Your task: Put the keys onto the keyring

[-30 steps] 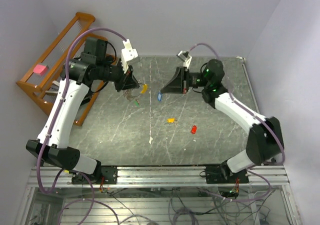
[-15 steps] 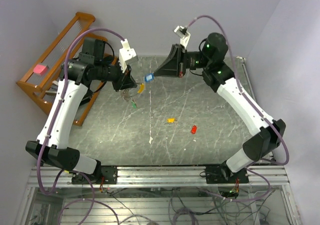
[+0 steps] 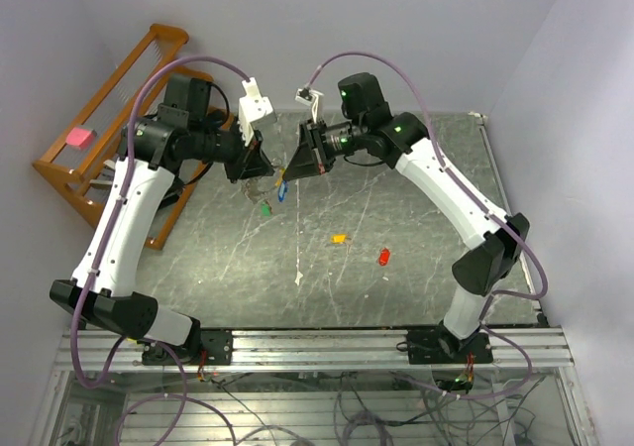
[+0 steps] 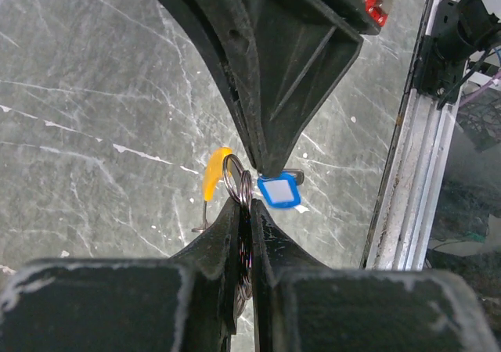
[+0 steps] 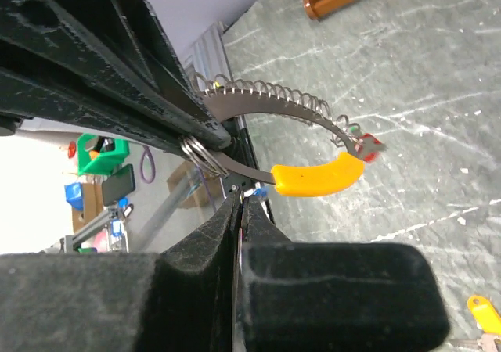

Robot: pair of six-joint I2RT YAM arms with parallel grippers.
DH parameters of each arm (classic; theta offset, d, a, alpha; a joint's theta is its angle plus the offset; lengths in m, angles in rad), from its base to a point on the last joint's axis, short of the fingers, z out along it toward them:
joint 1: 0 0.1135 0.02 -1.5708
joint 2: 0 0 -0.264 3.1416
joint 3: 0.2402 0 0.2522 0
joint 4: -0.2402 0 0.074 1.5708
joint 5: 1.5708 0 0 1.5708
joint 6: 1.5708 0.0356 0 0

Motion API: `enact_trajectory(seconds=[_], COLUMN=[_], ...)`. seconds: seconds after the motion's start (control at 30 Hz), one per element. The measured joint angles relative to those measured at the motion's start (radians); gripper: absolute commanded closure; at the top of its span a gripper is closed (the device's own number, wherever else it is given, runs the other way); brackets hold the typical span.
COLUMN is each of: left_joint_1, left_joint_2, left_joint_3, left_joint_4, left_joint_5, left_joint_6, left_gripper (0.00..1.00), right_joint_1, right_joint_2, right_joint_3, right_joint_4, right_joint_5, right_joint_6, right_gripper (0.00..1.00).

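Pinching the keyring (image 4: 237,181) in the left end effector (image 4: 244,211), pressed together on the wire coil and held clear above the surface (image 3: 416,218), likely so that the loop and its yellow curved piece (image 4: 214,172) hang free for threading. Gripping a blue key (image 4: 279,190) in the right end effector (image 5: 239,205), clamped tight, set opposite the keyring and touching it or just beside it. Probably angled this way to line the key's hole up with the coil's split; impossible to say whether threaded yet.

Just below the keyring, a green key (image 3: 264,207), hanging or lying, cannot tell which. Well apart from the keyring, toward the arm bases, an orange key (image 3: 339,238), a red key (image 3: 384,257) and a white scrap (image 3: 299,278) lying loose on grey, white-veined stone. Left of the keyring, on the surface, a wooden rack (image 3: 99,119) bearing a pink note (image 3: 79,137), with plain pale walls (image 3: 396,30) behind.
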Motion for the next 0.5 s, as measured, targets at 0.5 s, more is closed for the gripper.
enact_trajectory(seconds=[0.5], left_joint_1=[-0.024], left_joint_2=[-0.002], left_joint_3=[0.006], left_joint_4=[-0.175], left_joint_5=[0.045], left_joint_6=[0.192], left_gripper=[0.93], right_joint_1=[0.011], right_joint_2=[-0.009], right_joint_3=[0.1], right_joint_4=[-0.127], right_joint_5=[0.019], right_joint_6=[-0.052], right_gripper=[1.0])
